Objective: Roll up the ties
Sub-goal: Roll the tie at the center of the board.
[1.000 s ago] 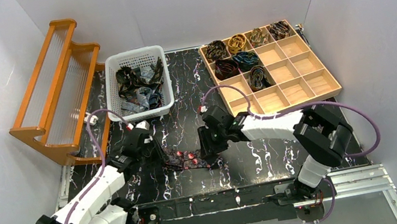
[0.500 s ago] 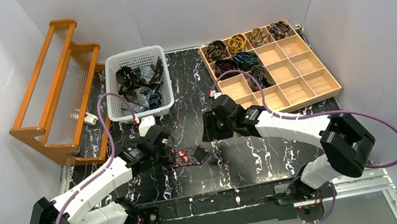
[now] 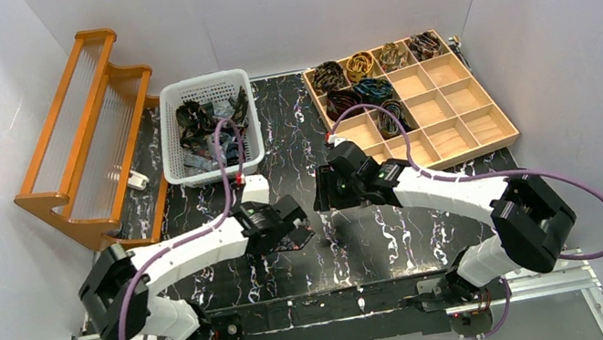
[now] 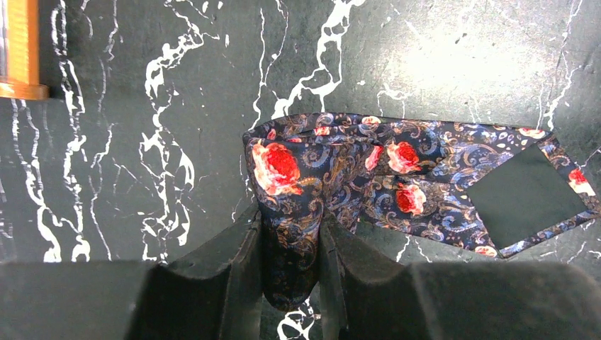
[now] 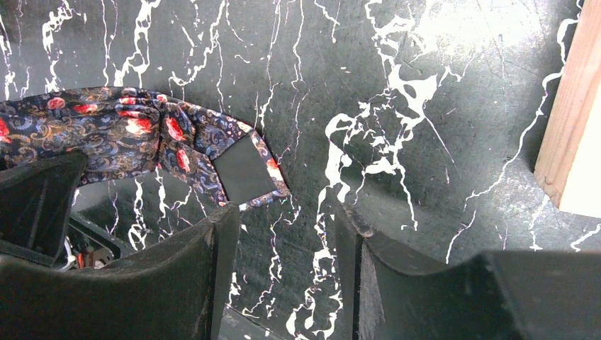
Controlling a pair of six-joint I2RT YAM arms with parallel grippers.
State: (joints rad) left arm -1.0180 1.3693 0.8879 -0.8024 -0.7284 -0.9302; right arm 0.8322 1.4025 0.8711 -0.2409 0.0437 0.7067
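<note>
The rose-patterned tie (image 4: 397,177) lies on the black marble table (image 4: 461,57), its bunched end pinched in the left gripper's (image 4: 290,230) narrow jaws, the right gripper (image 5: 283,212) gaping empty beside the pointed tail; rolling looks begun, and winding that tail in likely comes next.

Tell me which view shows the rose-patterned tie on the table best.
Left wrist: the rose-patterned tie shows close and sharp, one end pinched in the left tool. Right wrist catches part, cut by its frame edge. Top external shows only a small dark scrap.
</note>
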